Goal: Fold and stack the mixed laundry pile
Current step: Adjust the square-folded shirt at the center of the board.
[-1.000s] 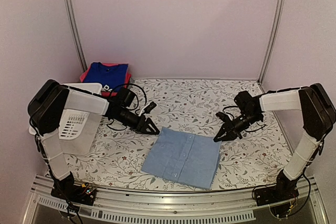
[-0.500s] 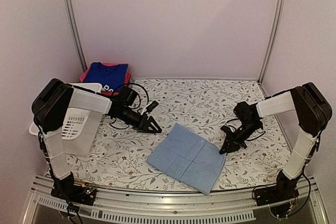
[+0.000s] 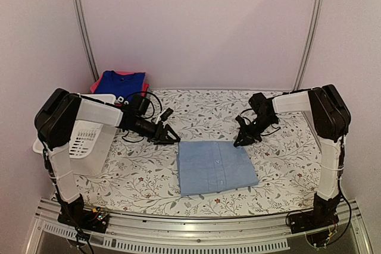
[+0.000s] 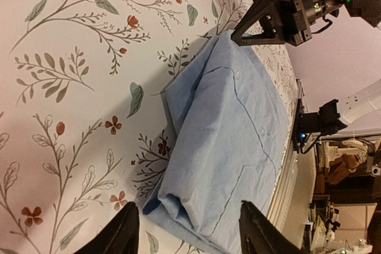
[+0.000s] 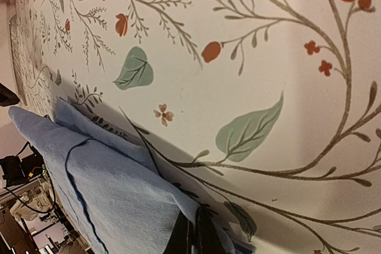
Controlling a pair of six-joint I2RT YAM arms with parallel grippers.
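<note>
The right tool (image 3: 240,141) is pinched shut on the far right corner of the pale-blue button shirt (image 3: 217,166). The step in hand looks to be squaring the folded bundle on the desk (image 3: 202,111) before it joins the stack, so any pull should stay low and slow, letting the cloth slide flat rather than lifting the corner and spilling the layers. The left tool (image 3: 172,139) hangs with its jaws moderately apart, holding nothing, just beside the far left corner; it would do best to take every layer there at once. The shirt lies mid-desk toward the near edge as a rough rectangle, button placket up, its left fold thick and slightly puffed, its edges not quite aligned. Well apart at the back left, a blue item with white print (image 3: 122,81) sits on a pink-red garment (image 3: 96,85).
</note>
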